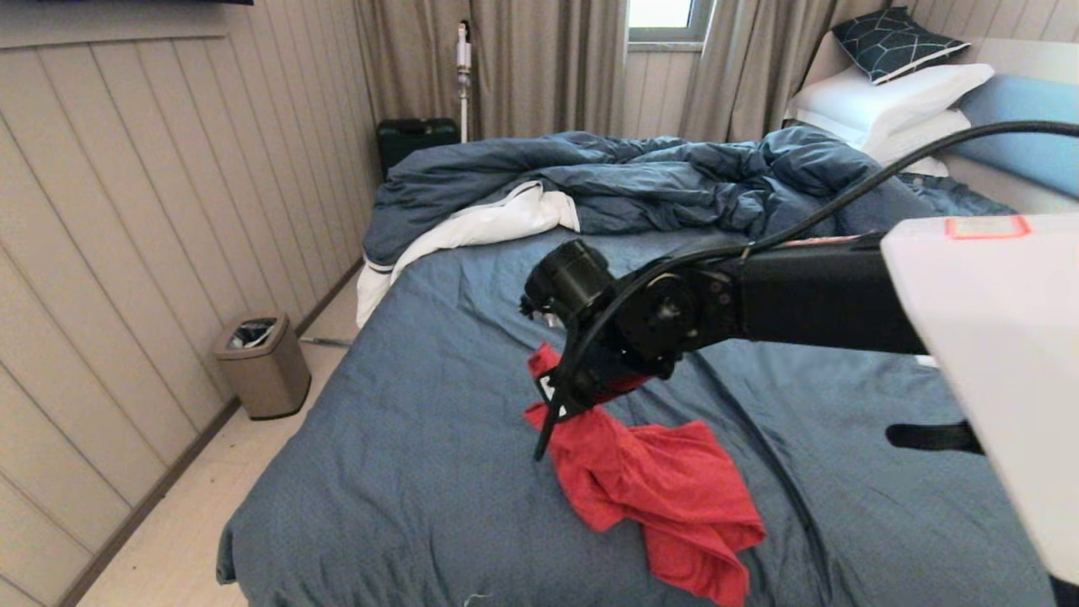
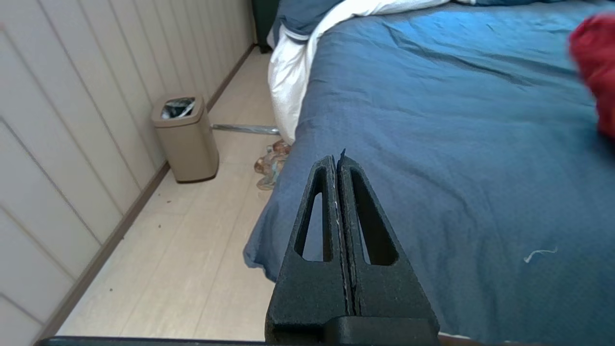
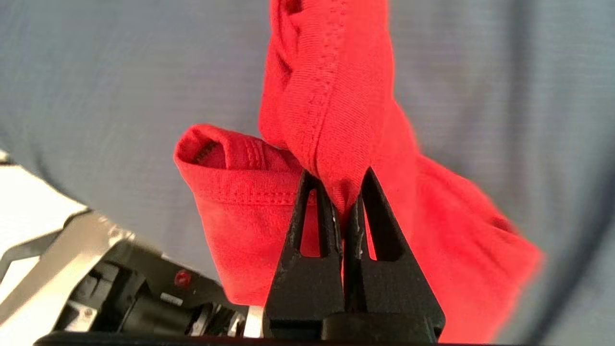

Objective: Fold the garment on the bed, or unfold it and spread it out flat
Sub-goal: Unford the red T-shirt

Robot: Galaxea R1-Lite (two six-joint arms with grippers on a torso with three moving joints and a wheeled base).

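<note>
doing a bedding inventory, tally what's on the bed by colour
Red: 1, the garment
Dark blue: 2, the duvet and the patterned cushion
White: 2, the pillows
Total: 5, on the bed

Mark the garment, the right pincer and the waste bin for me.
garment [image 1: 666,489]: head view, crumpled middle lying on the sheet.
right pincer [image 3: 342,192]: right wrist view, tips shut on red fabric.
waste bin [image 1: 265,371]: head view, front wall.

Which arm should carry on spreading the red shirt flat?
The right. The right gripper already has its jaws shut on the garment, over the middle of the bed. The left gripper is shut, empty, near the bed's edge.
</note>
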